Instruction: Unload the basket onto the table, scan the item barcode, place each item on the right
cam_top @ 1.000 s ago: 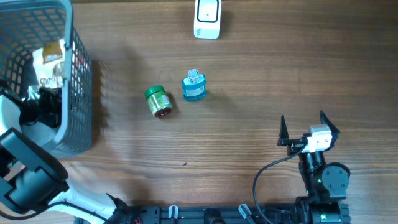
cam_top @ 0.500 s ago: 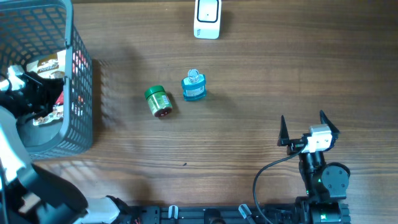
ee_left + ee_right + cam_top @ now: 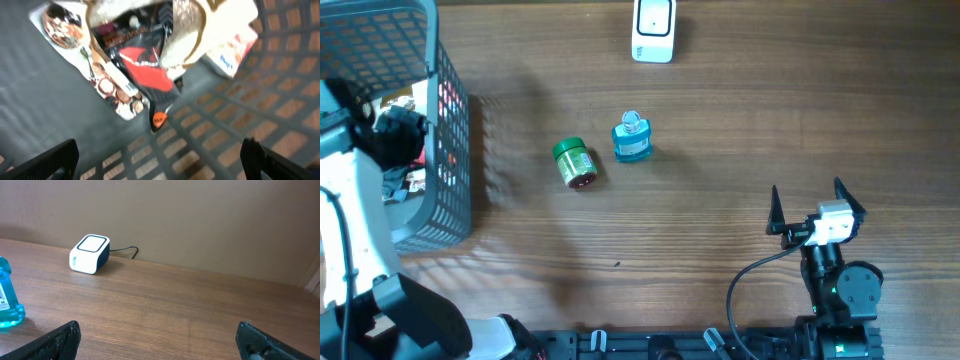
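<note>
My left gripper hangs inside the grey mesh basket at the table's left edge. In the left wrist view its jaws stand wide apart, left gripper open with only the basket floor between them. Beyond the fingertips lie snack packets: a red and black one, a white and tan one and a flat cookie pack. The white barcode scanner stands at the far middle, also scanner. My right gripper rests open at the near right, empty, right gripper.
A green-lidded jar stands upright mid-table. Right of it stands a blue bottle, which shows as bottle at the left edge of the right wrist view. A wall rises just behind the scanner.
The left arm has swung further over the basket toward its far side, and its jaws have gone from shut to open. The right arm, jar and bottle have not moved.
</note>
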Robot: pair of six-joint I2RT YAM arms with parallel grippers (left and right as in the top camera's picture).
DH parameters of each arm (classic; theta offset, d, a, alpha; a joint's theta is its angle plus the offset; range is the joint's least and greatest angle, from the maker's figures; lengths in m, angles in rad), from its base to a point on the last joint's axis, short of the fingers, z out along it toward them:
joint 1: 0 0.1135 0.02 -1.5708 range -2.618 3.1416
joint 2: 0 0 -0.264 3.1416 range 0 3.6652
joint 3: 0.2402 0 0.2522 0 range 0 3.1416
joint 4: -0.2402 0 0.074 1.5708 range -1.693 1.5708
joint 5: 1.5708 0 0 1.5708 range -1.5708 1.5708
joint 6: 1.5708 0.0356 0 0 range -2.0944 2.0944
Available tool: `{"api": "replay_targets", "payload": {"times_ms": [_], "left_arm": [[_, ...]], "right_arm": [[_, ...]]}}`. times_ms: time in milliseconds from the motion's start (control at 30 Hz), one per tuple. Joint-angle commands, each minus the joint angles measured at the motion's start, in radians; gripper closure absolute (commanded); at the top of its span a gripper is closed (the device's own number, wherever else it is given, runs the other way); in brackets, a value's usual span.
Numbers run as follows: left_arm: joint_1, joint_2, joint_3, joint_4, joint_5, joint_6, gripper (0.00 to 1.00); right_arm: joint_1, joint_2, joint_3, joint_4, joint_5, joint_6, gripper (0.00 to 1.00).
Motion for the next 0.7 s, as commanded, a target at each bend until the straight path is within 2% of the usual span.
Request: {"api": "replay_targets", "payload": {"times_ms": [0, 167, 233, 400, 600, 667], "left_arm": [[-0.077, 0.004, 0.011, 0.018, -0.216, -0.273, 0.0], [-0.085, 0.035, 0.011, 0.018, -0.251, -0.514, 0.0], [-0.085, 0.043, 0.011, 0.023, -0.252, -0.552, 0.01], [-0.06, 0.045, 0.011, 0.04, -0.307, -0.611, 0.0], [-0.022, 0.135, 0.011, 0.116, -0.274, -0.61, 0.0], [-0.021, 0.183, 0.011, 0.164, -0.223, -0.558, 0.01]], "right_arm": [[0.001, 0.0, -0.001, 0.002, -0.016, -0.013, 0.0], [0.001, 0.0, -0.001, 0.002, -0.016, -0.013, 0.0], [0.001, 0.0, -0.001, 0.002, -0.016, -0.012, 0.0], [0.001, 0.0, -0.001, 0.002, -0.016, -0.012, 0.0], [0.001, 0.0, -0.001, 0.002, -0.016, -0.012, 0.0], [0.001, 0.0, -0.001, 0.002, -0.016, -0.012, 0.0]]}}
